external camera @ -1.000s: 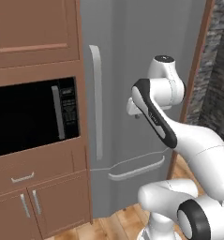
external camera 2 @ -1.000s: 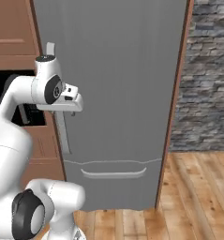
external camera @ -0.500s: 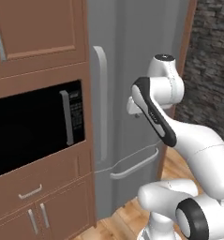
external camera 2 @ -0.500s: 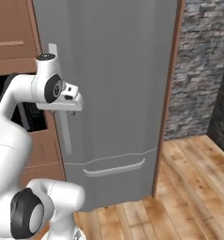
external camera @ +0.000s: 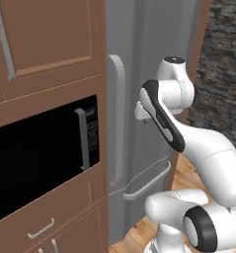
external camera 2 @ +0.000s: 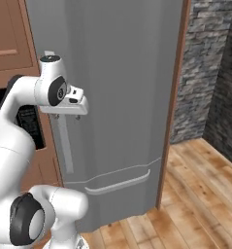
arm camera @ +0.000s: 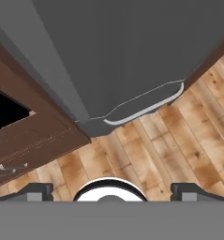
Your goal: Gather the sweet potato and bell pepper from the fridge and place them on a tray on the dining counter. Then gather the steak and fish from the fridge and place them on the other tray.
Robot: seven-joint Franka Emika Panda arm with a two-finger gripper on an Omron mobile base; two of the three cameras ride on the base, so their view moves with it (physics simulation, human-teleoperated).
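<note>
- Since the earlier pictures both base views have swung: the microwave (external camera: 45,163) fills more of the left base view and the stone wall (external camera 2: 209,73) more of the right, so the base has turned; the arm's pose looks unchanged.
- The gripper (arm camera: 111,190) holds nothing, its fingertips (arm camera: 36,191) spread wide, looking down the fridge (external camera 2: 117,97) front at the wooden floor (arm camera: 146,154).
- The fridge door is closed; sweet potato, bell pepper, steak and fish are presumably inside, unseen.
- Step in hand, as judged: approach the vertical door handle (external camera: 117,123) at the door's left edge. Best to square the jaws across it before closing.
- The drawer handle (external camera 2: 118,182) runs along the lower front.
- Cabinetry abuts the fridge's left edge, so room is tight there; open floor lies to the right, towards the wall.
</note>
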